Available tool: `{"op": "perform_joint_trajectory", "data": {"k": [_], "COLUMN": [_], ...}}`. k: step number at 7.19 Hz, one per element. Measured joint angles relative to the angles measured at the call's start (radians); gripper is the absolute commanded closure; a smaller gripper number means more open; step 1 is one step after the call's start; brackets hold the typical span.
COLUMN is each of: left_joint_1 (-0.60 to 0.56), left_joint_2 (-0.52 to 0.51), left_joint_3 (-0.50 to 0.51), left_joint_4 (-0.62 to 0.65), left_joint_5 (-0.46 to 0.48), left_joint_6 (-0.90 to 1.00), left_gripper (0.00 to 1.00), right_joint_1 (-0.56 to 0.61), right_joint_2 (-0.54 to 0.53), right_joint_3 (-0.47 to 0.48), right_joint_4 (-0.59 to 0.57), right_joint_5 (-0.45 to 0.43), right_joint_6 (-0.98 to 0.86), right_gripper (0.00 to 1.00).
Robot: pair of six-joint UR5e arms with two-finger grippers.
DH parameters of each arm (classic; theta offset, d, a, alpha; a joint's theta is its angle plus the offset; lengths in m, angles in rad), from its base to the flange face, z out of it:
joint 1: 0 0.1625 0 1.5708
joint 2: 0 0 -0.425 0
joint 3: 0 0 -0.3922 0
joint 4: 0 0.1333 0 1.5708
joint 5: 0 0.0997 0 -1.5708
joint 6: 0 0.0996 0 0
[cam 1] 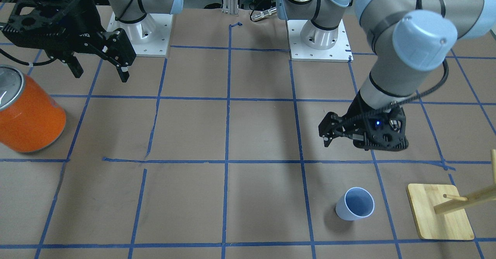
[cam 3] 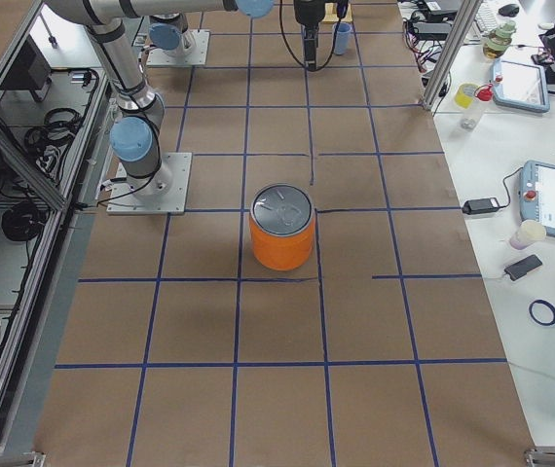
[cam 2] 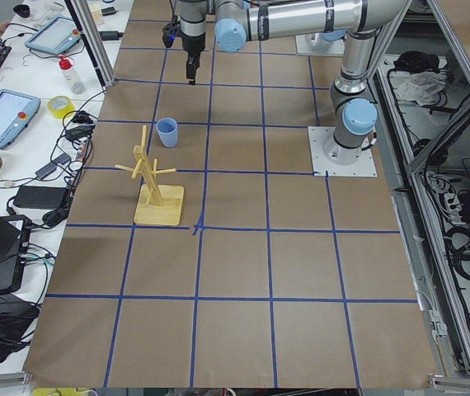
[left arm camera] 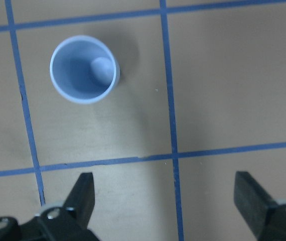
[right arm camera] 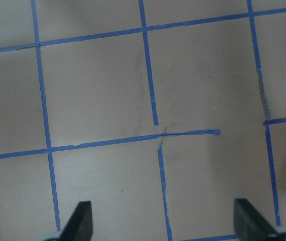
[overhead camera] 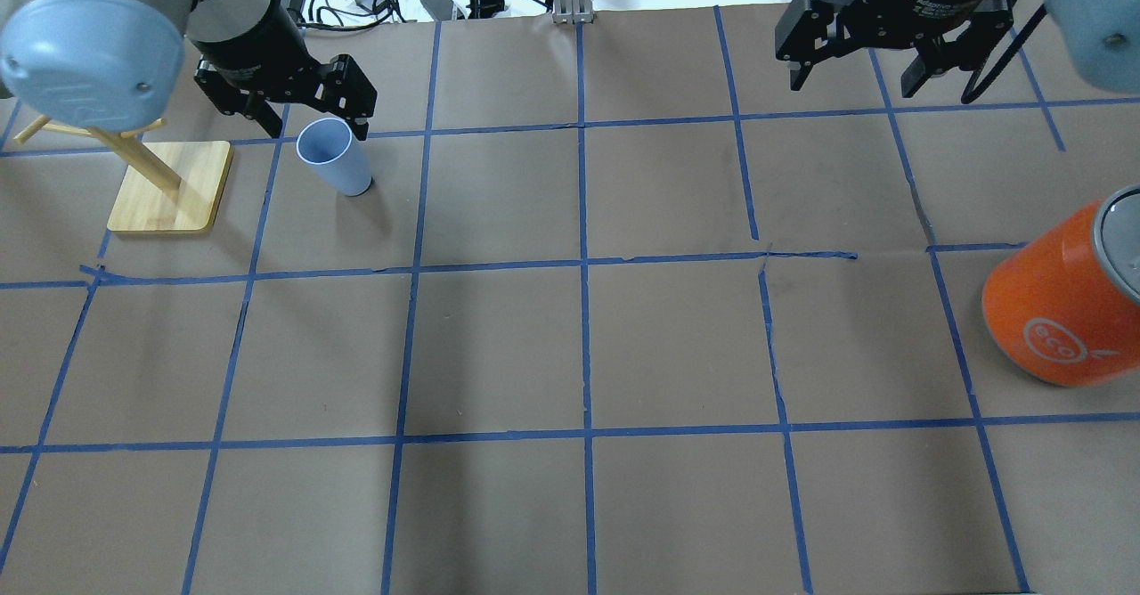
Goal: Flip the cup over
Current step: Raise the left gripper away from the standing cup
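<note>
The small, tapered pale blue-lavender cup (cam 1: 355, 204) stands upright, mouth up, inside one taped square of the table (cam 1: 263, 127).

I see the cup (cam 1: 355, 204) pale lavender, blue inside; brown bench (cam 1: 263, 131) gridded in blue tape (cam 1: 227, 135); orange can (cam 1: 29, 117), silver top.

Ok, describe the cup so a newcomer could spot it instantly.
Start at the table end on the robot's left, where a wooden peg stand sits. Beside it stands the cup, mouth up. It is small and pale blue, unlike the big orange can.
</note>
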State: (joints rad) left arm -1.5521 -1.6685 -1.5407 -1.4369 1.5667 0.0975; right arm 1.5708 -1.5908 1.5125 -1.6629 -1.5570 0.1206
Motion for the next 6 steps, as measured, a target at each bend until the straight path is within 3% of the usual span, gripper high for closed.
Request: {"op": "perform_joint_trajectory", "data": {"k": [3,6], "left_joint_1": [-0.019,-0.01], "left_joint_2": [0.162,0.178], "left_joint_3": [-0.009,-0.01], "left_joint_4": [-0.149,-0.155], "left_joint_5": [-0.004,-0.008], "left_joint_6": [-0.017,-0.019], "left_gripper": [0.0,0.0], "right_joint_1": [0.0,0.0], "right_joint_2": [0.0,0.0], "right_joint_3": [0.0,0.0], "right_joint_4": [0.0,0.0], "right_joint_5": [0.0,0.0], "right_joint_6": [0.0,-0.001], "right_gripper": [0.0,0.0]}}
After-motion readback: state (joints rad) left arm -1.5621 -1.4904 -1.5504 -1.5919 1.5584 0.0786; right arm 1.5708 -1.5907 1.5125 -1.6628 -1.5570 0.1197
